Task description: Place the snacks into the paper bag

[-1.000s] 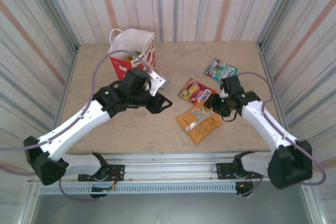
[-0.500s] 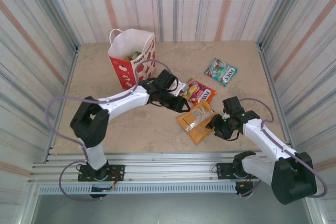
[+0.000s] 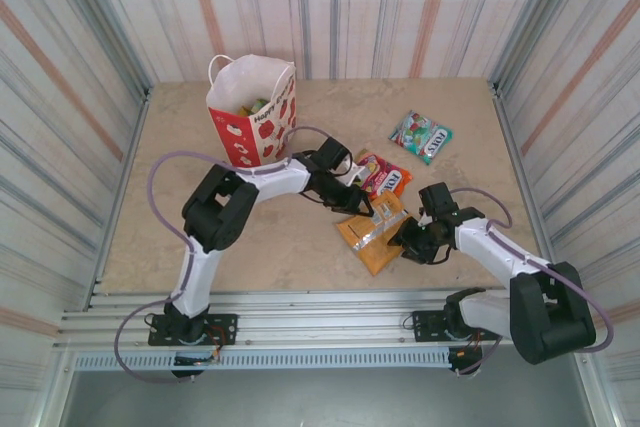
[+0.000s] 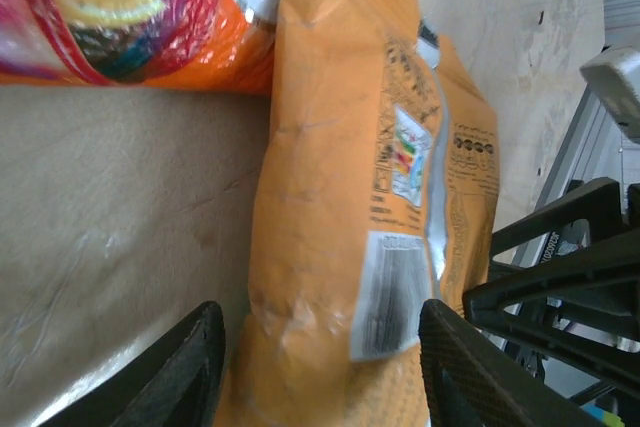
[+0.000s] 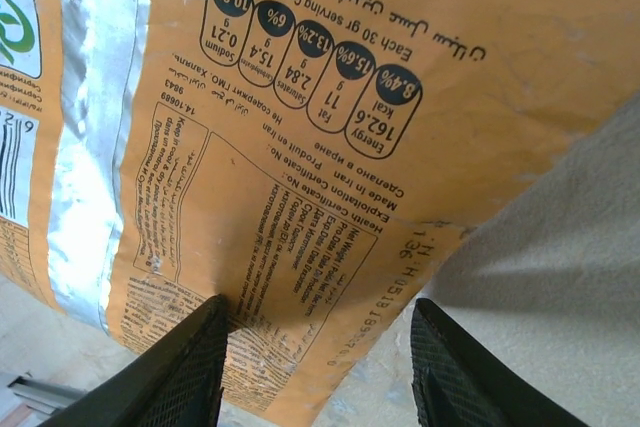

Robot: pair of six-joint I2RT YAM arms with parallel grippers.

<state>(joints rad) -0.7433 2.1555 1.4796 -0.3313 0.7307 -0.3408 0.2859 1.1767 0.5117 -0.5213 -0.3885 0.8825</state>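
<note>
Flat orange foil packet (image 3: pixel 378 230) lies on the table between my two grippers. Left gripper (image 3: pixel 350 199) gapes wide, straddling one end. Right gripper (image 3: pixel 405 239) is also wide, over the opposite edge. Glossy red-yellow foil packet (image 3: pixel 377 175) sits just beyond my left fingers (image 4: pixel 180 377). Red apple-print paper bag (image 3: pixel 252 112) stands upright, well behind the left gripper.

Orange packet (image 3: pixel 372 239) with silver seam, red-yellow packet (image 3: pixel 380 175), teal packet (image 3: pixel 421 136), red-and-white paper bag (image 3: pixel 262 127)
</note>
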